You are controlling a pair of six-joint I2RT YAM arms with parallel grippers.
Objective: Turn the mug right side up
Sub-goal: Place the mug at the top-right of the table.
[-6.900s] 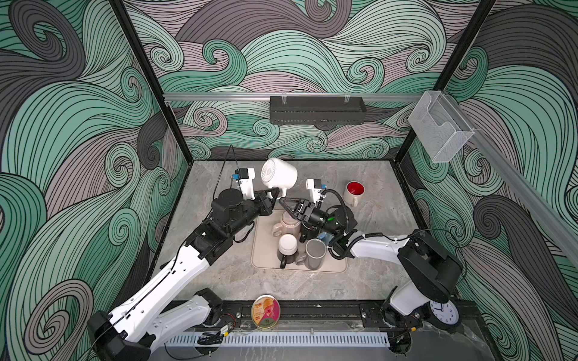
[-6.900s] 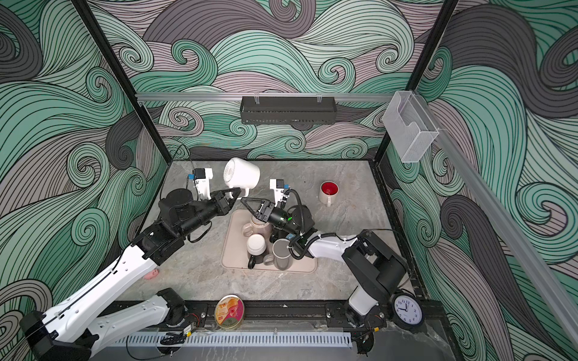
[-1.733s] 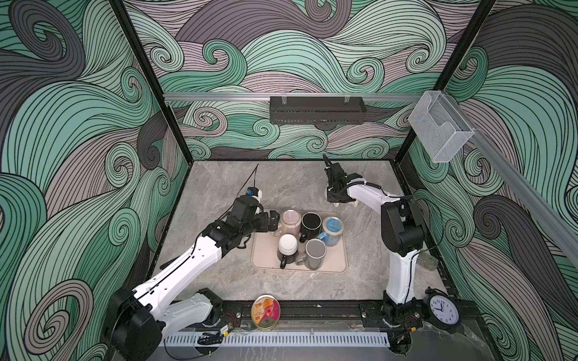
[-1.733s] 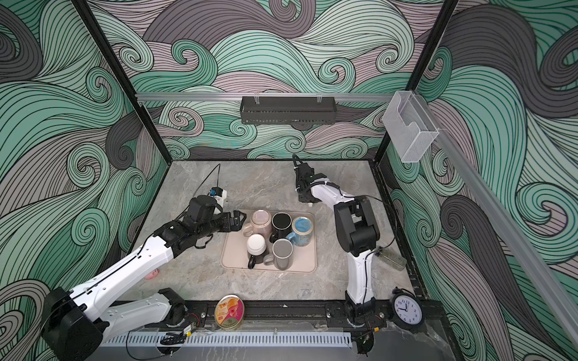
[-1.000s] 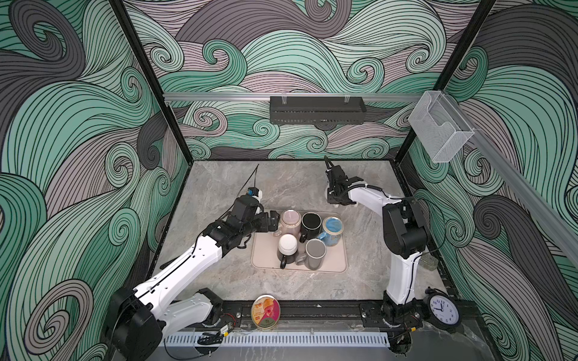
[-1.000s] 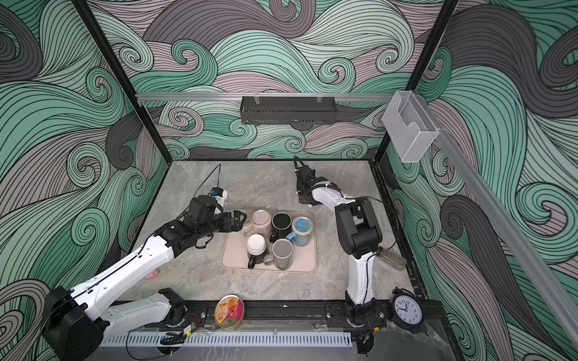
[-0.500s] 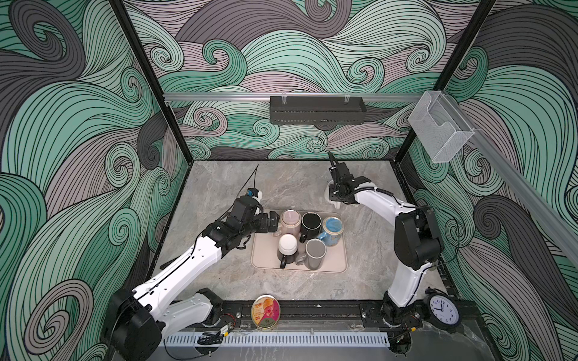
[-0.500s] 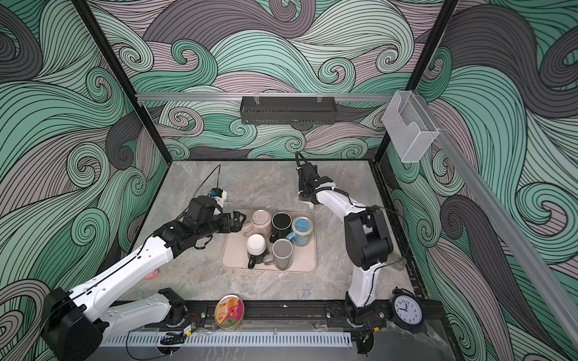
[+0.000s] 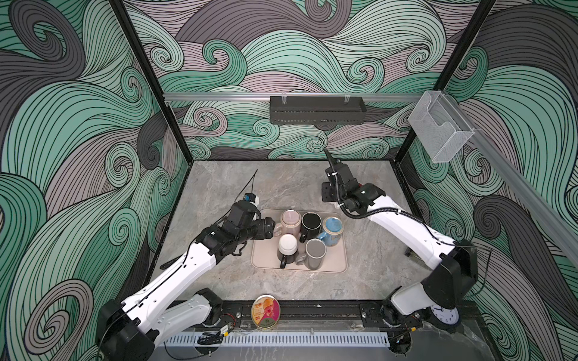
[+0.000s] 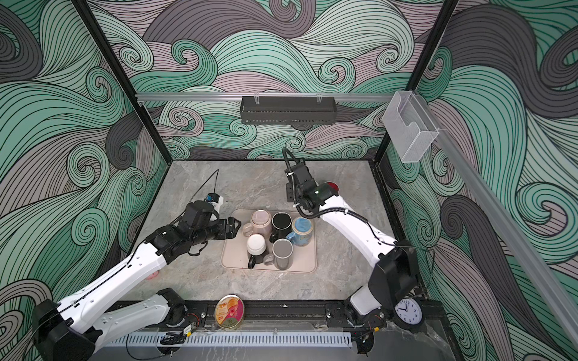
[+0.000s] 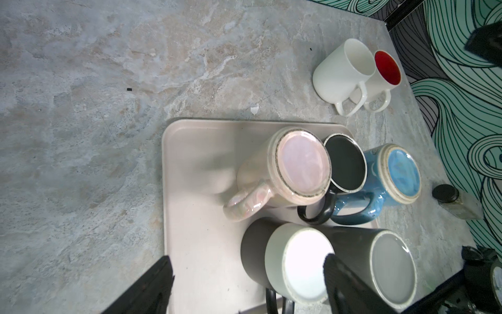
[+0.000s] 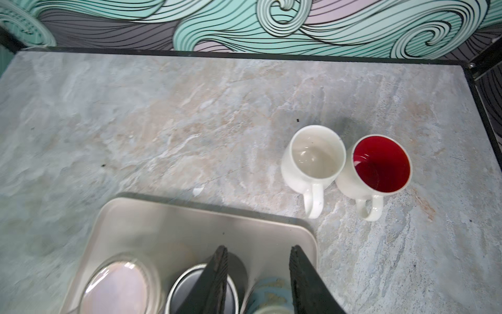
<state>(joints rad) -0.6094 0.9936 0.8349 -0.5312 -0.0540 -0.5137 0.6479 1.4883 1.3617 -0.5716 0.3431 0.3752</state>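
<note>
On a beige tray [image 9: 339,265] stand several upside-down mugs: pink [image 9: 291,217] [image 11: 298,163], black [image 9: 311,220], blue [image 9: 333,225], a dark one with a white base [image 9: 287,243] [image 11: 301,266], and grey [image 9: 315,250]. My left gripper [image 9: 270,228] [image 11: 247,285] is open at the tray's left edge, beside the pink mug and holding nothing. A white mug [image 12: 315,157] and a red-lined mug [image 12: 380,163] [image 10: 331,186] stand upright on the table at the back right. My right gripper [image 9: 328,193] [image 12: 260,277] hangs partly open and empty above the tray's back edge.
A round tin [image 9: 266,311] and a clock [image 9: 444,314] sit at the front rail. A small black-lidded jar [image 11: 445,193] lies right of the tray. A black rack [image 9: 316,109] and a clear box [image 9: 438,125] hang on the walls.
My right gripper has gone from shut to partly open, and its elbow has swung outward to the right, while the gripper has moved a little left, away from the upright mugs. The left arm has drawn back slightly.
</note>
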